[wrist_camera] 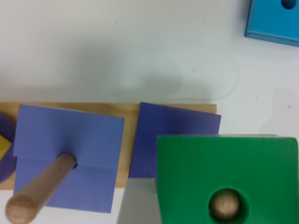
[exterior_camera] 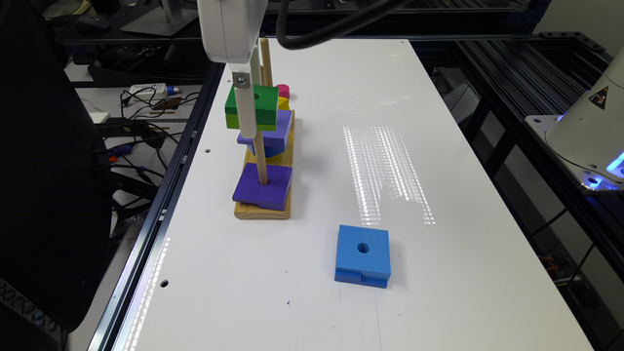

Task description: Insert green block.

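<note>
Square two-layer green block (exterior_camera: 252, 107), dark top over lime bottom, hangs in the white gripper (exterior_camera: 246, 109) above the near wooden peg (exterior_camera: 261, 163). In wrist view the peg tip (wrist_camera: 224, 205) shows thru the block's centre hole, so hole & peg line up; next move looks straight down. Gripper is clamped on the block's sides. Dark purple square block (exterior_camera: 262, 186) sits at peg base.
</note>
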You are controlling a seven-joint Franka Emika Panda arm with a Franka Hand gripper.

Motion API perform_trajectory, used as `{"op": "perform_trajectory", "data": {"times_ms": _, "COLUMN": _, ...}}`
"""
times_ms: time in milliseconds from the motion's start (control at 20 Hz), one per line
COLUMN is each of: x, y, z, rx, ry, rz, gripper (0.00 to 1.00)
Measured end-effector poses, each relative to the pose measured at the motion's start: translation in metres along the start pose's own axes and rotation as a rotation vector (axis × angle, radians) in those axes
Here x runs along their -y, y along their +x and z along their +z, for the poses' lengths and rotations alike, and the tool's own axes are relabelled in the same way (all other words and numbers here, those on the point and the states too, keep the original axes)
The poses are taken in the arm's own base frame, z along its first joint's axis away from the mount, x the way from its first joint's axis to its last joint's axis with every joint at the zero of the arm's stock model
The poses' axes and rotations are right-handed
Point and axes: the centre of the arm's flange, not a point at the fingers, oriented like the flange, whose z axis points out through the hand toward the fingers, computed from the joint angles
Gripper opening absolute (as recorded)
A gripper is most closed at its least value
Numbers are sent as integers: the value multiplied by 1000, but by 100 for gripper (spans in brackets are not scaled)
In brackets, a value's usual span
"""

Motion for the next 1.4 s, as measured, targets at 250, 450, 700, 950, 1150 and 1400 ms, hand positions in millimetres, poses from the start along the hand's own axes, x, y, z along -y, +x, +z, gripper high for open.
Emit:
{"op": "perform_trajectory", "data": {"times_ms": 250, "x": 0, "y": 0, "z": 0, "rx": 0, "ry": 0, "rz": 0, "gripper": 0}}
{"op": "perform_trajectory", "data": {"times_ms": 450, "x": 0, "y": 0, "z": 2, "rx": 1, "ry": -2, "rz": -1, "gripper": 0}}
{"op": "perform_trajectory", "data": {"times_ms": 700, "x": 0, "y": 0, "z": 4, "rx": 1, "ry": -4, "rz": -2, "gripper": 0}}
{"op": "perform_trajectory", "data": {"times_ms": 950, "x": 0, "y": 1, "z": 8, "rx": 2, "ry": -5, "rz": -3, "gripper": 0}}
{"op": "perform_trajectory", "data": {"times_ms": 1150, "x": 0, "y": 3, "z": 30, "rx": 8, "ry": -8, "rz": -5, "gripper": 0}}
{"op": "perform_trajectory", "data": {"times_ms": 1400, "x": 0, "y": 3, "z": 34, "rx": 10, "ry": -9, "rz": -5, "gripper": 0}}
